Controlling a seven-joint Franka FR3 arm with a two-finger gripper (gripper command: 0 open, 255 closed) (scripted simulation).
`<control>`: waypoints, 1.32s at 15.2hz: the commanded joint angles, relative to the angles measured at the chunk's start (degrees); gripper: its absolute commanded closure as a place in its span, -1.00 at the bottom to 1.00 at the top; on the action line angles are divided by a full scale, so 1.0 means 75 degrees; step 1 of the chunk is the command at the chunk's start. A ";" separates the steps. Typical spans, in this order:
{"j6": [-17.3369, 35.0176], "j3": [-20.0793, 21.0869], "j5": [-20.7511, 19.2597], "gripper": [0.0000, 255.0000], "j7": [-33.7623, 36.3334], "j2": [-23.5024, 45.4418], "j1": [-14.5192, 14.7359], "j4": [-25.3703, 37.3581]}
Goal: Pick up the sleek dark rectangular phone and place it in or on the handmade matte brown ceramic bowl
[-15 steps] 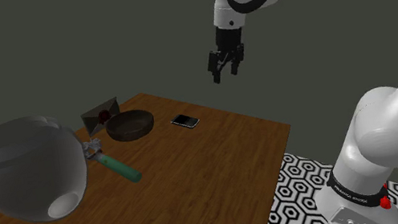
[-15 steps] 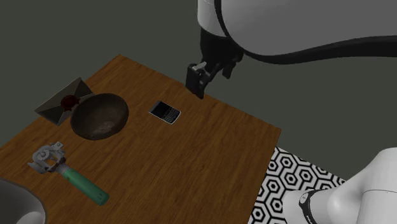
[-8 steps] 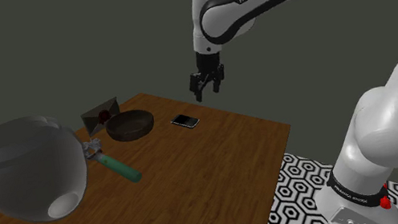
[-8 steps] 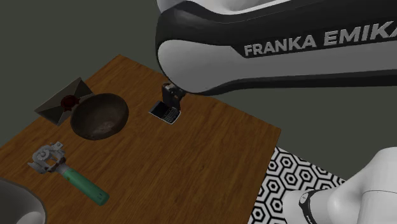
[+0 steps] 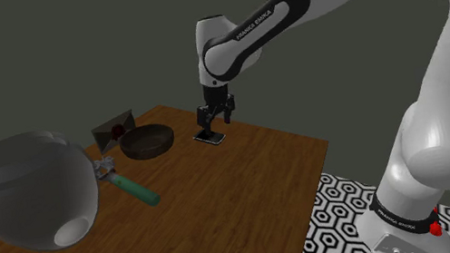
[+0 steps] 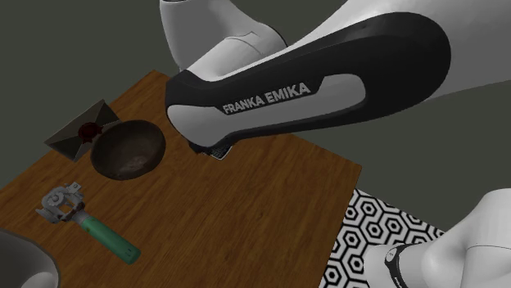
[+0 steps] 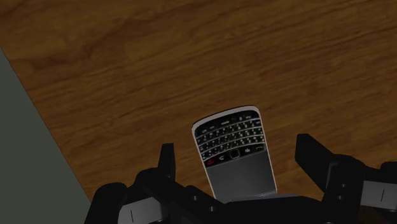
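spanning most of the scene, the wooden surface (image 5: 224,194) carries everything. the arm (image 5: 255,29) reaches down near its far edge, just past the bowl (image 5: 146,141). the pincer (image 7: 236,151) hangs released, fingers (image 7: 167,162) standing apart on either side of the phone (image 7: 229,130), which lies flat near that edge, untouched. best to lower squarely, keep the phone centred, then close on its long sides.

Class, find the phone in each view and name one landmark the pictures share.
Shoulder view: phone under the end effector, right of the bowl.
Second exterior view: phone's corner peeks from under the arm, right of the bowl.
Wrist view: phone between the open fingers.
Shared landmark: wooden table.
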 commanded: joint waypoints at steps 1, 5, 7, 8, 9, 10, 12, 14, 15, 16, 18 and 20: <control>0.0234 0.0019 -0.0007 -1.00 0.0033 0.0235 0.0020 -0.0002; 0.0629 0.0020 -0.0022 -1.00 0.0044 0.0479 0.0024 -0.0153; 0.0783 0.0020 -0.0029 -1.00 0.0049 0.0579 0.0025 -0.0207; 0.0783 0.0020 -0.0029 -1.00 0.0049 0.0581 0.0025 -0.0206; 0.0783 0.0020 -0.0029 -1.00 0.0049 0.0581 0.0025 -0.0205; 0.0783 0.0020 -0.0029 -1.00 0.0049 0.0581 0.0025 -0.0205; 0.0783 0.0020 -0.0029 -1.00 0.0049 0.0581 0.0025 -0.0205; 0.0782 0.0019 -0.0029 -1.00 0.0049 0.0581 0.0025 -0.0205; 0.0782 0.0019 -0.0029 1.00 0.0049 0.0581 0.0025 -0.0205; 0.0782 0.0019 -0.0029 1.00 0.0049 0.0581 0.0025 -0.0205; 0.0782 0.0019 -0.0029 1.00 0.0048 0.0581 0.0025 -0.0205; 0.0782 0.0019 -0.0029 1.00 0.0049 0.0581 0.0025 -0.0205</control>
